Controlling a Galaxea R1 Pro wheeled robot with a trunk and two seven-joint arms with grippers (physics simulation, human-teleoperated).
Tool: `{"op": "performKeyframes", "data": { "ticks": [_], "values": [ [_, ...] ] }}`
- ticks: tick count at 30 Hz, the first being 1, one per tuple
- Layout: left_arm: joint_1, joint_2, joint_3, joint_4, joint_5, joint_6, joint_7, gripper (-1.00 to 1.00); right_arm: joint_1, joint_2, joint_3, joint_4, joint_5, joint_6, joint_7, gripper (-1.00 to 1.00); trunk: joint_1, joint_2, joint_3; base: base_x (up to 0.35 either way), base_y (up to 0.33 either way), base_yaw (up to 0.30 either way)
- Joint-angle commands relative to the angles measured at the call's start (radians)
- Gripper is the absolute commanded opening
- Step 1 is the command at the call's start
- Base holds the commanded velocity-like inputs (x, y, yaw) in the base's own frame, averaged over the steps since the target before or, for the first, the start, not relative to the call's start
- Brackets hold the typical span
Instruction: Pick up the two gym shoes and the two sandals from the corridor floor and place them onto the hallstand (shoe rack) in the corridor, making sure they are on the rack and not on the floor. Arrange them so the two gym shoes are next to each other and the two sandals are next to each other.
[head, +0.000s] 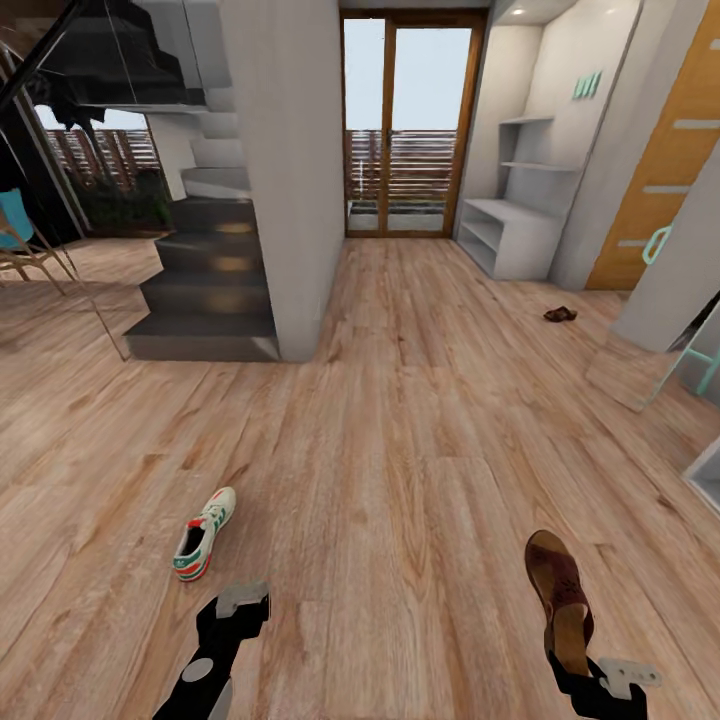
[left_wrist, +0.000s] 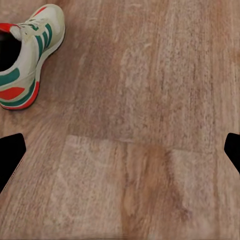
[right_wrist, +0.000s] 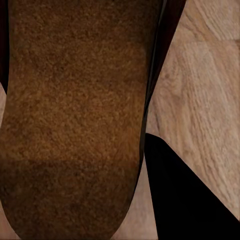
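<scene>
Gripping a sandal (head: 560, 598) at its heel, the right gripper (head: 590, 668) risks dropping it during the long carry to the far-right shoe rack (head: 510, 235), while the left gripper (head: 243, 600) hangs open near a gym shoe (head: 204, 534).

No readable text, labels, brand names, numbers or signs appear in any view. The white low-top gym shoe with green side stripes and red-orange patches (head: 204, 535) on the near left of the floor carries stripes only, with no legible lettering. The pale teal marks (head: 587, 85) high on the far right wall are too small and blurred to make out as writing.
</scene>
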Motion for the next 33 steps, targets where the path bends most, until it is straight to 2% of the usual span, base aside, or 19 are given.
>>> {"op": "performKeyframes", "data": {
  "ticks": [1, 10, 21, 33],
  "values": [
    [-0.001, 0.0, -0.001, 0.001, 0.003, -0.003, 0.003, 1.0, 0.0, 0.0, -0.005, 0.0, -0.006, -0.001, 0.009, -1.0, 0.0, 0.0, -0.001, 0.0, 0.0, 0.271],
    [-0.001, 0.0, -0.001, 0.001, 0.003, -0.003, 0.003, 1.0, 0.0, 0.0, -0.005, -0.004, -0.006, -0.001, 0.009, -1.0, 0.0, 0.0, -0.009, 0.027, 0.0, 0.226],
    [-0.001, 0.0, -0.001, 0.0, 0.003, -0.004, 0.003, 1.0, 0.0, -0.003, -0.007, -0.011, -0.006, -0.001, 0.012, -1.0, 0.0, 0.0, -0.011, 0.097, 0.0, 0.026],
    [-0.001, 0.0, -0.001, 0.0, 0.003, -0.004, 0.003, 1.0, 0.0, -0.001, -0.008, -0.012, -0.009, -0.001, 0.01, -1.0, 0.0, 0.0, -0.011, 0.296, 0.022, 0.0]
  ]
}}
